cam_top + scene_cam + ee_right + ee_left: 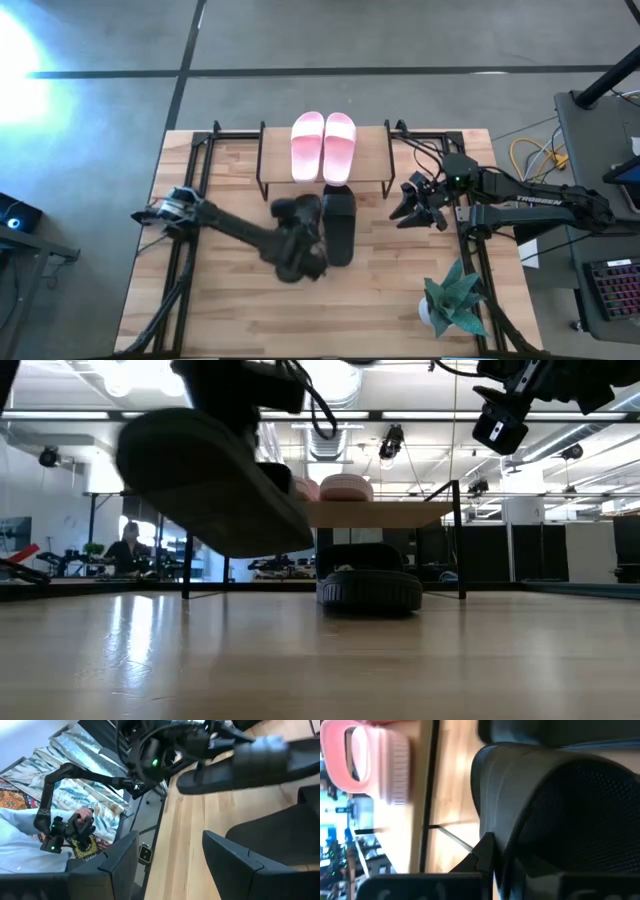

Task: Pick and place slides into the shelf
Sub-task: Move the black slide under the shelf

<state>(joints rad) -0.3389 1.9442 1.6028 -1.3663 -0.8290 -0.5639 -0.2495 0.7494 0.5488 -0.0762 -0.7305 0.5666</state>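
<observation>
The table (pixel 220 310) fills the middle of the high view. At its upper centre stands the shelf (pixel 375 160), with the pink slides (pixel 323 145) side by side on top. Just below, one black slide (pixel 339 228) lies flat. Left of it the left gripper (pixel 300 235) is clamped on the other black slide (pixel 215 485), lifted clear. At right, the right gripper (pixel 412 212) hovers, fingers apart.

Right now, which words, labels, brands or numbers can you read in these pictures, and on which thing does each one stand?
"TROSSEN": pale letters along the right arm in the high view, small and only just readable.
Black slides, pink slides, shelf: no text shows.
Room signs behind the table in the low view: too blurred to read.
</observation>
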